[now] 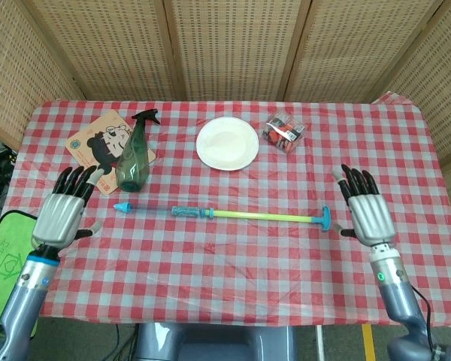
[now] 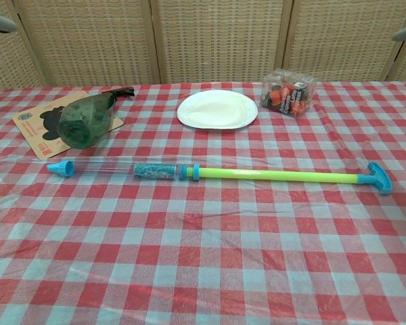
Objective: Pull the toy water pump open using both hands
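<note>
The toy water pump [image 1: 225,213] [image 2: 216,172] lies flat on the checked tablecloth, pulled out long. Its clear barrel with a blue nozzle points left, and the yellow-green rod ends in a blue T-handle [image 1: 325,219] [image 2: 379,178] on the right. My left hand [image 1: 62,213] hovers left of the nozzle, fingers spread, holding nothing. My right hand [image 1: 366,210] hovers just right of the T-handle, fingers spread and empty. In the chest view only slivers of the hands show at the top corners.
A green spray bottle [image 1: 134,156] lies on a cartoon mat [image 1: 100,141] at the back left. A white plate [image 1: 227,143] sits at the back centre, a clear box of small items [image 1: 284,131] to its right. A green cloth [image 1: 6,256] lies off the left edge.
</note>
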Tool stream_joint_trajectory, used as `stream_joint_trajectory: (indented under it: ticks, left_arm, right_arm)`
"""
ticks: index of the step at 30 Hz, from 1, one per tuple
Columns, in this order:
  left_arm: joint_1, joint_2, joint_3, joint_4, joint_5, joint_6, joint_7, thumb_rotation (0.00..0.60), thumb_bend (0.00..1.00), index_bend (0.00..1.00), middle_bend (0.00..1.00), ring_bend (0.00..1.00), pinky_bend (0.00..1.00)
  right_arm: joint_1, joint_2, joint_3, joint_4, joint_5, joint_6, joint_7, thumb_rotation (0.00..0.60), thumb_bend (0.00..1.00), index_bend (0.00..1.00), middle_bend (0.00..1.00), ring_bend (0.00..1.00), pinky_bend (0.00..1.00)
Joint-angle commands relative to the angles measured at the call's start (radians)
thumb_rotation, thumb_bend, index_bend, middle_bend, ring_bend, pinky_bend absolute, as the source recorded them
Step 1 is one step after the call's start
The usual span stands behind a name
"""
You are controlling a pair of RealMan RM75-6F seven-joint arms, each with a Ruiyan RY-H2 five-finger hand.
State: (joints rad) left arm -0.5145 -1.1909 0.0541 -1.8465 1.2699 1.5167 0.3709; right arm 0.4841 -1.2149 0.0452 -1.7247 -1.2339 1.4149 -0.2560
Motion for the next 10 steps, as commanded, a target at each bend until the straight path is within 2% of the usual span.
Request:
stream_joint_trajectory:
  ticks: [1, 5, 10]
  left_arm:
    - [0.187, -0.105, 0.100, 0.162, 0.177, 0.188, -0.131, 0.600, 0.19, 0.00, 0.00, 0.00, 0.00]
    - [0.270, -0.144, 0.116, 0.256, 0.221, 0.253, -0.178, 0.600, 0.19, 0.00, 0.00, 0.00, 0.00]
    - [0.341, -0.177, 0.129, 0.356, 0.252, 0.271, -0.222, 0.600, 0.19, 0.00, 0.00, 0.00, 0.00]
  right_arm:
    - [-0.107, -0.022, -0.071, 0.038, -0.115, 0.108, 0.081, 0.600, 0.20, 0.00, 0.00, 0.00, 0.00]
    - [-0.169, -0.035, -0.099, 0.074, -0.179, 0.163, 0.115, 0.600, 0.20, 0.00, 0.00, 0.00, 0.00]
    - [-0.226, -0.054, -0.129, 0.112, -0.244, 0.196, 0.129, 0.600, 0.20, 0.00, 0.00, 0.00, 0.00]
